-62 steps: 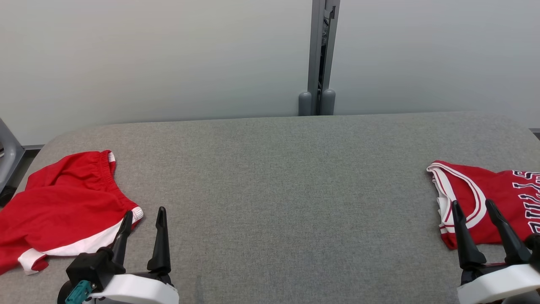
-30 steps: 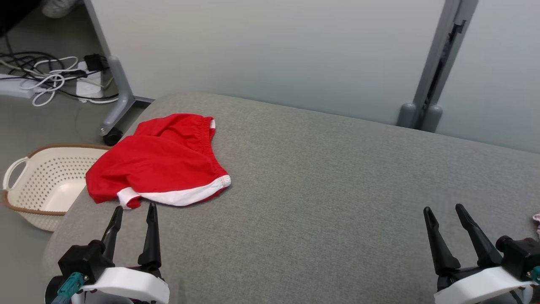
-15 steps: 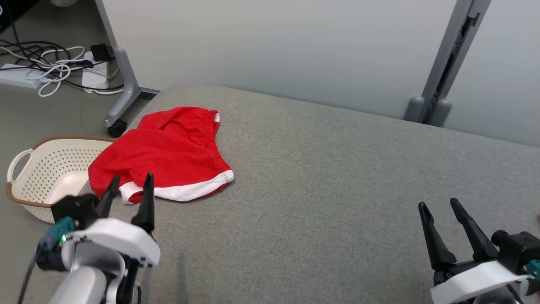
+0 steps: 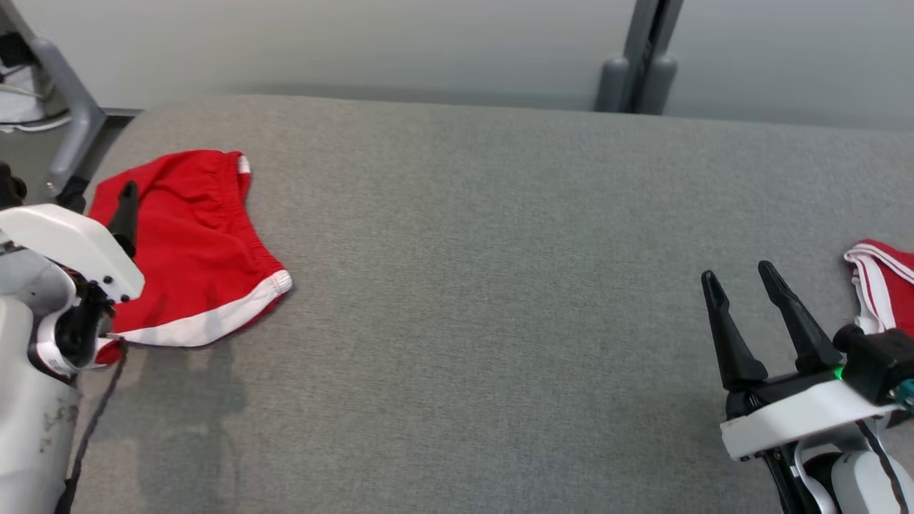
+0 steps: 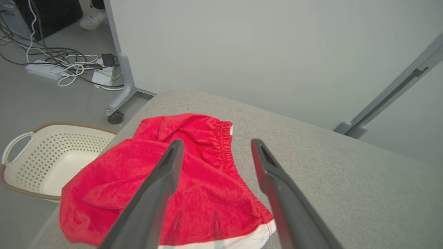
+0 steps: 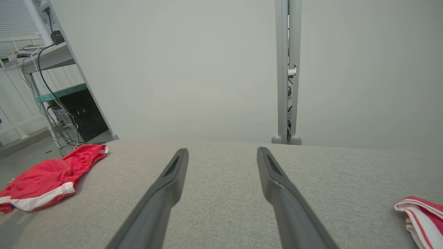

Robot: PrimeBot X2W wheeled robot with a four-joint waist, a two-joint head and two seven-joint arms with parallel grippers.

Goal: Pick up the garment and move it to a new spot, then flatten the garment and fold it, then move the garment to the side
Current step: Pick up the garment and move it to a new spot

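Note:
The garment, red shorts [image 4: 193, 250] with a white hem, lies rumpled at the left end of the grey padded table [image 4: 500, 285]. My left gripper [image 5: 217, 141] hovers open just above the shorts, with its fingers pointing along them toward the elastic waistband and casting shadows on the cloth [image 5: 204, 193]. In the head view one of its dark fingers [image 4: 127, 214] shows over the red cloth. The white wrist housing hides the other finger. My right gripper [image 4: 735, 271] stands open and holds nothing over bare table at the right [image 6: 222, 149]. From there the shorts [image 6: 45, 181] are far off to the left.
A red jersey [image 4: 882, 285] with white trim lies at the table's right edge [image 6: 420, 216]. A cream perforated basket [image 5: 52, 152] sits on the floor beside the table's left end. Cables [image 5: 69, 62] and a wheeled frame leg [image 5: 121, 93] lie beyond it. A grey post [image 4: 643, 57] stands behind the table.
The head camera has swung back to the right and tilted down. My left arm has reached forward over the shorts. The right gripper has moved and turned a little.

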